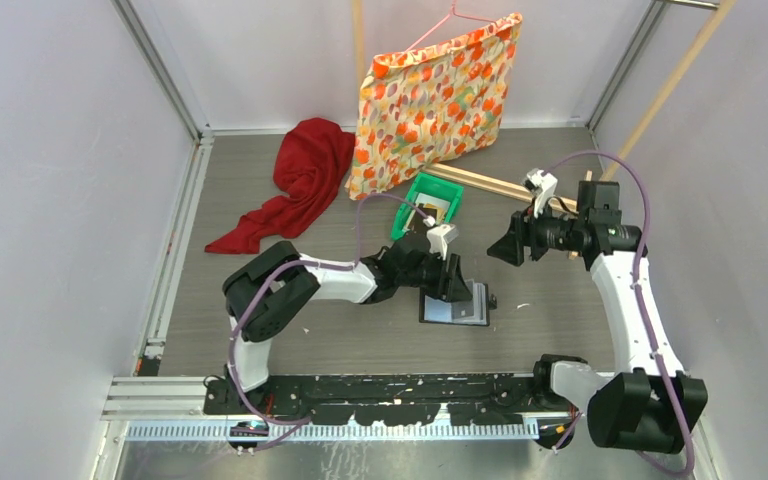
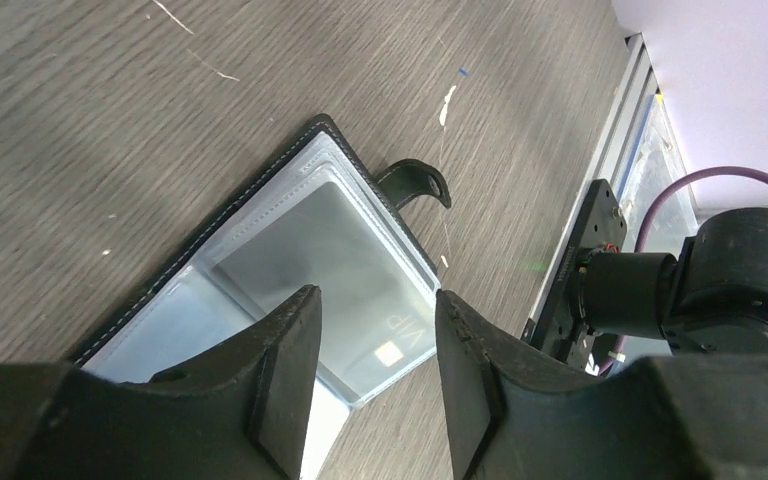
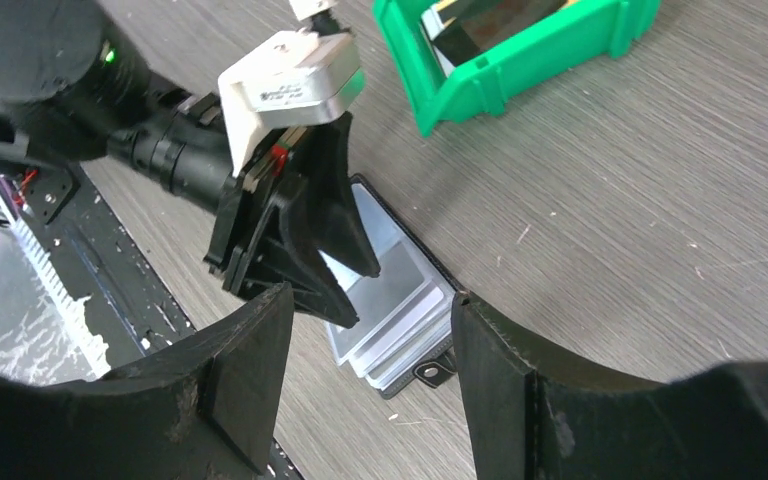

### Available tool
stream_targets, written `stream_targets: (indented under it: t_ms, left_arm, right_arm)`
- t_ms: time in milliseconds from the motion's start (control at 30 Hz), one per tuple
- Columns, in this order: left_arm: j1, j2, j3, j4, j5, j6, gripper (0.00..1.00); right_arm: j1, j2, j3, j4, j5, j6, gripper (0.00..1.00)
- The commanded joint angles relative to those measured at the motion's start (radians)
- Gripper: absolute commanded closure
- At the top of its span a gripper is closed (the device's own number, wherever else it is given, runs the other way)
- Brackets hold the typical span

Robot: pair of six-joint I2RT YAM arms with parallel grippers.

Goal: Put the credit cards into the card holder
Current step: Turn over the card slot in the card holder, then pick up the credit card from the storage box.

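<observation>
- Nearest the arm bases, the card holder lies open and flat on the grey table, pocket pages up, between the two arms.
- Its snap tab curls out from one black stitched edge, lifted a little off the wood grain.
- Look at the top pocket: a grey card sits inside it, with "VIP" lettering showing through the shiny plastic.
- Left gripper is right over those pages, jaws apart, nothing between them. From the right wrist view its tips point down at the pockets; whether they touch the plastic I cannot tell.
- Right gripper hangs off to the right of the holder and above the table, jaws spread wide and gripping nothing, pointed at the left gripper and the holder.
- Just beyond the holder stands the green tray. Inside it lie the other credit cards: a dark face and a yellow-gold edge show, the rest too hidden to count.
- Behind the tray a wooden stick lies across the table.
- Far left, a red cloth is heaped in a loose trail.
- At the back, an orange floral bag hangs from a pink hanger, its lower edge resting on the table.
</observation>
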Motion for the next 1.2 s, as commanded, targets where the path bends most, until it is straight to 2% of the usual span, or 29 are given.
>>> stream_targets:
  t_ms: [0, 100, 200, 333, 367, 433, 467, 500, 600, 667, 800, 900, 1000, 1167]
  left_arm:
    - [-0.007, -0.079, -0.004, 0.005, 0.034, 0.024, 0.54]
    - [0.0, -0.138, 0.027, -0.161, -0.015, 0.117, 0.54]
    - [0.012, -0.238, 0.013, -0.233, -0.079, 0.216, 0.56]
    - [0.017, -0.48, -0.006, -0.351, -0.281, 0.427, 0.52]
    - [0.025, -0.524, -0.004, -0.378, -0.317, 0.475, 0.46]
    - [0.052, -0.588, -0.003, -0.392, -0.361, 0.551, 0.24]
    - [0.072, -0.603, 0.0, -0.385, -0.356, 0.585, 0.14]
    - [0.097, -0.604, 0.006, -0.375, -0.324, 0.614, 0.09]
    - [0.186, -0.526, 0.101, -0.398, -0.208, 0.633, 0.06]
    - [0.227, -0.435, 0.219, -0.448, -0.166, 0.618, 0.08]
    - [0.24, -0.285, 0.402, -0.559, -0.192, 0.596, 0.1]
    - [0.247, -0.166, 0.562, -0.676, -0.247, 0.549, 0.13]
    - [0.254, -0.031, 0.783, -0.868, -0.285, 0.535, 0.16]
    - [0.263, 0.203, 1.224, -1.168, -0.293, 0.54, 0.28]
  right_arm:
    - [-0.024, -0.065, -0.066, 0.018, -0.147, -0.129, 0.36]
    - [-0.026, -0.089, -0.101, 0.012, -0.186, -0.204, 0.36]
    - [-0.026, -0.091, -0.106, 0.011, -0.189, -0.234, 0.36]
    - [-0.02, -0.031, -0.035, -0.01, -0.226, -0.259, 0.38]
    - [-0.011, -0.009, 0.003, -0.032, -0.23, -0.268, 0.38]
    - [0.011, 0.044, 0.09, -0.096, -0.222, -0.288, 0.39]
    - [0.02, 0.067, 0.135, -0.125, -0.214, -0.288, 0.39]
    - [0.025, 0.092, 0.174, -0.141, -0.208, -0.275, 0.39]
    - [0.028, 0.141, 0.257, -0.146, -0.176, -0.197, 0.39]
    - [0.031, 0.167, 0.286, -0.145, -0.158, -0.171, 0.39]
    - [0.034, 0.224, 0.331, -0.107, -0.106, -0.085, 0.39]
    - [0.029, 0.279, 0.388, -0.167, -0.085, -0.078, 0.39]
    - [-0.002, 0.283, 0.338, -0.125, -0.102, -0.053, 0.38]
    - [-0.057, 0.306, 0.269, -0.089, -0.081, -0.05, 0.38]
